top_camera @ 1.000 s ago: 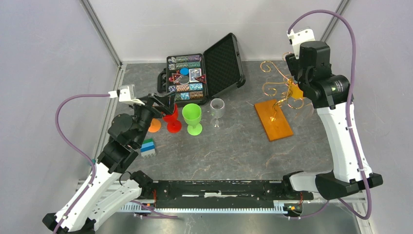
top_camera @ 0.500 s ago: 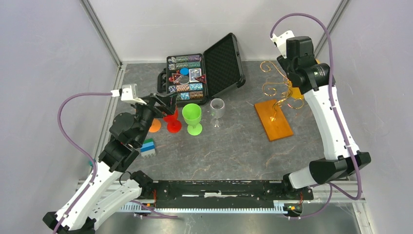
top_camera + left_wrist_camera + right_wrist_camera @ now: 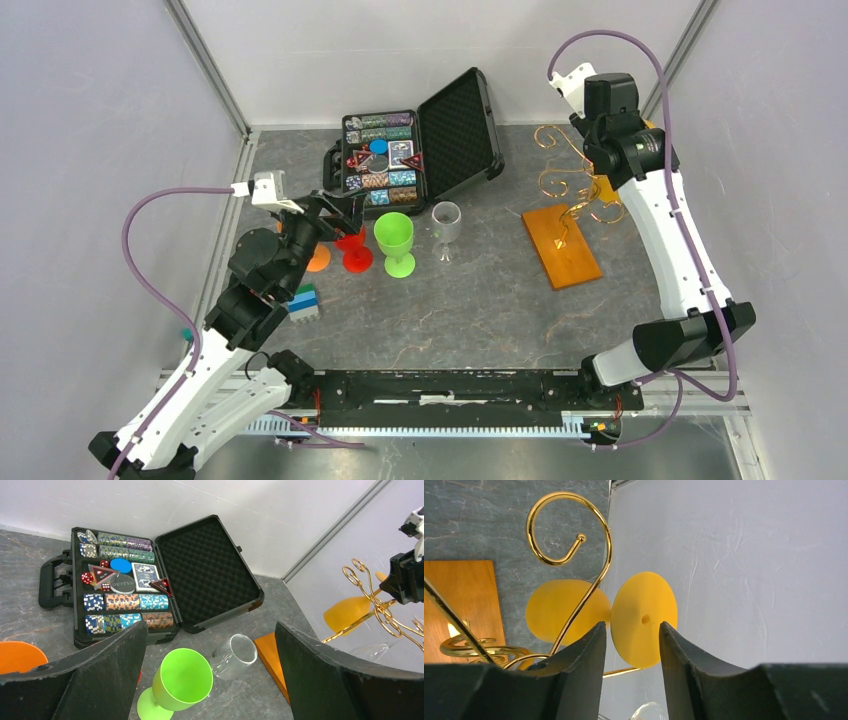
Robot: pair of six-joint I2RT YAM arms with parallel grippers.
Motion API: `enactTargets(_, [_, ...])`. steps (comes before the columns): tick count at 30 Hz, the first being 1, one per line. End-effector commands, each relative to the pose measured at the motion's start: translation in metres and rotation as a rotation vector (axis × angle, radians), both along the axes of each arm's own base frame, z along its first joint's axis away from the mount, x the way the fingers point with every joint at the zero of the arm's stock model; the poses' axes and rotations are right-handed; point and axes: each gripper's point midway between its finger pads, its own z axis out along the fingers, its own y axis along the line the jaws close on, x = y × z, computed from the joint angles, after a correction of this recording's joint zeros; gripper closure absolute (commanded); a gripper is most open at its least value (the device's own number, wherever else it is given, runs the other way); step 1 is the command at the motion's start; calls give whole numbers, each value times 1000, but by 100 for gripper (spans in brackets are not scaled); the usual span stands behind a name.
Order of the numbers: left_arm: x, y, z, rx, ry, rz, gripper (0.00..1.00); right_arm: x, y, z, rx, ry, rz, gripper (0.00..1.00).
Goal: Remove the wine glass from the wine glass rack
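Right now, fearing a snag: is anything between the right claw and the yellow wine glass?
Nothing visible. The foot of the yellow wine glass faces the open gap of the right claw; a wire of the wine glass rack curves close beside it.

One wire rack point(image 3: 563, 248), one yellow glass point(image 3: 346, 613), four standing glasses point(image 3: 396, 238), one open case point(image 3: 456, 126)

The right arm point(image 3: 665, 215) has shifted a little toward 9 o'clock; its wrist now sits beside the far scrolls; its elbow has drawn in toward 11 o'clock; the right gripper point(image 3: 631, 627) now has its jaws either side of the yellow wine glass point(image 3: 555, 611) foot; the left arm point(image 3: 255, 275) has edged its wrist slightly toward 2 o'clock.
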Motion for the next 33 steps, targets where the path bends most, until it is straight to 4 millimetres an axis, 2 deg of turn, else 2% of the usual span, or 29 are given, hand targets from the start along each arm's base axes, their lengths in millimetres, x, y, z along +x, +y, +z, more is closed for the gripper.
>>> enactTargets(1, [0, 2, 16, 6, -55, 7, 0, 8, -5, 3, -31, -19, -2, 52])
enactTargets(4, [0, 2, 16, 6, -55, 7, 0, 10, -7, -6, -43, 0, 3, 53])
enactTargets(9, [0, 3, 16, 8, -55, 8, 0, 10, -13, -15, -78, 20, -30, 64])
enactTargets(19, [0, 1, 16, 3, -56, 1, 0, -3, -21, 9, -79, -56, -68, 76])
enactTargets(26, [-1, 0, 16, 2, -56, -7, 0, -8, -26, 15, -92, -78, -96, 100])
enactTargets(33, [-1, 0, 16, 2, -56, -8, 0, -14, -38, 17, -176, -72, -153, 100])
